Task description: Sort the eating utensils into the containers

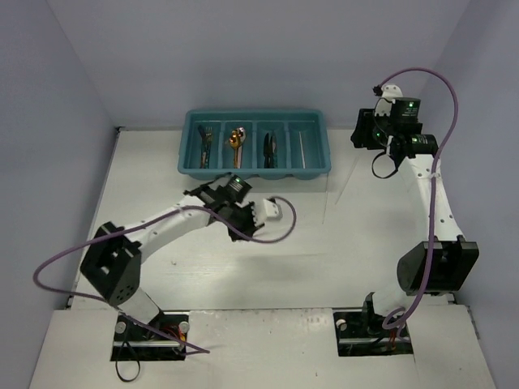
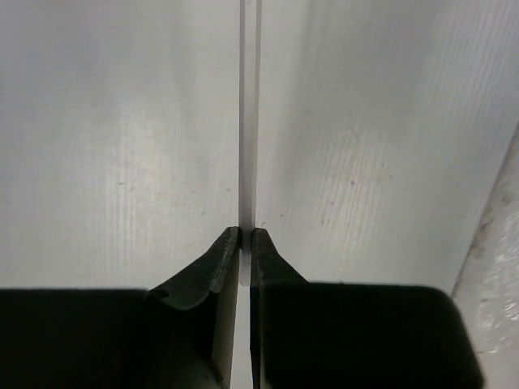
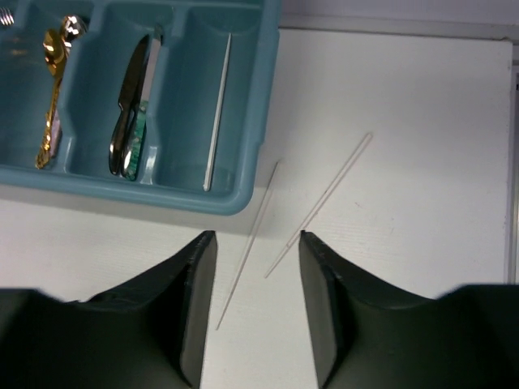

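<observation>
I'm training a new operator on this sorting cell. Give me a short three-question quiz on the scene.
1. True or false: the left tool is shut on a thin pale stick.
2. How many loose sticks lie on the table beside the tray?
3. Seen from above, the gold spoon lies in which compartment from the left: A first, B second, C fourth?
Key: 1 true; 2 two; 3 B.

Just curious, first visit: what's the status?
Left hand shut on pale stick. Right hand open over two loose sticks beside tray. Nothing blocking.
</observation>
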